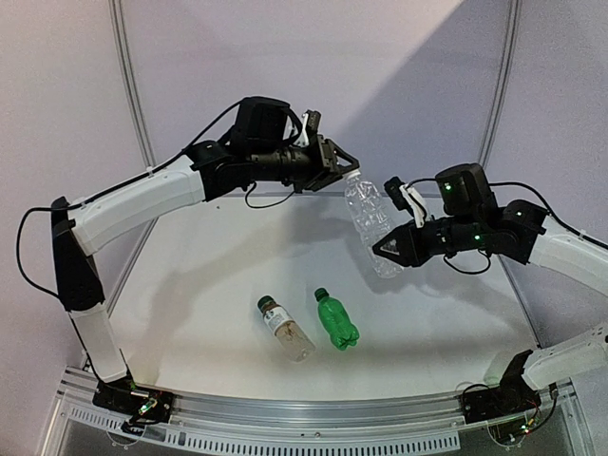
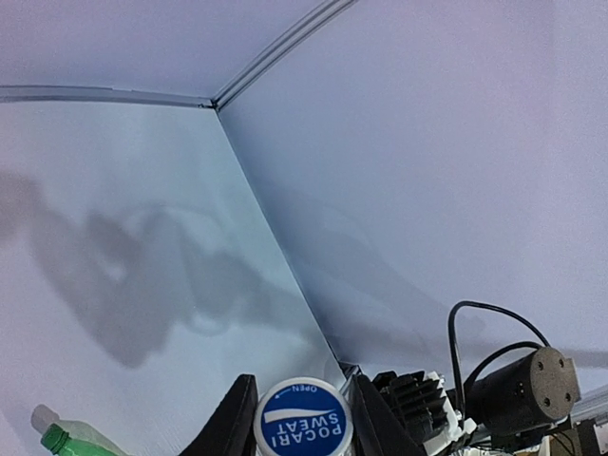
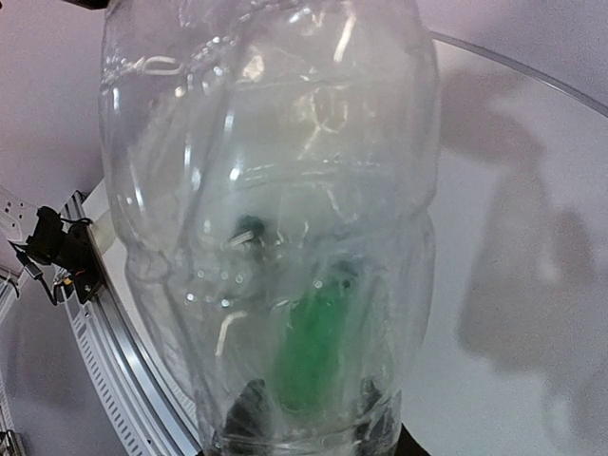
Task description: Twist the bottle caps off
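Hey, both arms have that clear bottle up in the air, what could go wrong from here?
1. The thin clear ribbed bottle may buckle or twist in the right gripper instead of the white cap turning in the left gripper.
2. If either grip slips, it could fall to the table, perhaps knocking the green bottle or labelled bottle lying there.

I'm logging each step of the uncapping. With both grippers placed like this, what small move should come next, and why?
Probably open the left gripper and turn it back for a new grip: its fingers clamp the cap, and the right gripper holds the clear bottle aloft.
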Action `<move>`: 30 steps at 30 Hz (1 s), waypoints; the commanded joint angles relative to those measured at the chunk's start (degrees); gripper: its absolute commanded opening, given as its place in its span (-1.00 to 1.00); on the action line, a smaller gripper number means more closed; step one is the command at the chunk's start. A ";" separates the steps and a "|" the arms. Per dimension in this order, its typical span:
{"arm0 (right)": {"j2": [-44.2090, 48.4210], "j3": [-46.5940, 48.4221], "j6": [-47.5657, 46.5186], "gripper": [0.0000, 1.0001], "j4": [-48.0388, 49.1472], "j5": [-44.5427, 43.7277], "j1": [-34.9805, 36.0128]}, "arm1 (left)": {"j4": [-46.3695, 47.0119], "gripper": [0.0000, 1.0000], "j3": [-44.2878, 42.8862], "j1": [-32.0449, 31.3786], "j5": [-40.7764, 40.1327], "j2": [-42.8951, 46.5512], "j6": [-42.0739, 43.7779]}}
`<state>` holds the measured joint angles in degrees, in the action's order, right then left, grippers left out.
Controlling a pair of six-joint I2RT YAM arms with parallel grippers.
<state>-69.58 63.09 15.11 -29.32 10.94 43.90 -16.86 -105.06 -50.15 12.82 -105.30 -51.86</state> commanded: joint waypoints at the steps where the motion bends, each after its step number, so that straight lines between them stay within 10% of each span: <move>1: 2.94 -0.04 1.90 -1.00 3.04 -5.67 -1.26 | -1.15 -0.69 0.39 -0.91 1.65 0.29 2.06; 10: 8.32 -3.40 2.18 -1.00 4.27 -1.49 -1.28 | -0.71 0.95 1.34 -0.12 6.45 4.79 14.31; 30: 9.96 -8.69 7.71 -1.00 19.45 28.83 -1.25 | 19.06 0.54 8.97 2.25 27.38 9.09 15.73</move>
<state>-58.39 54.04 21.30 -13.02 35.31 42.72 -0.30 -94.19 -48.21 37.71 -93.60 -35.88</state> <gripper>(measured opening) 0.300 0.795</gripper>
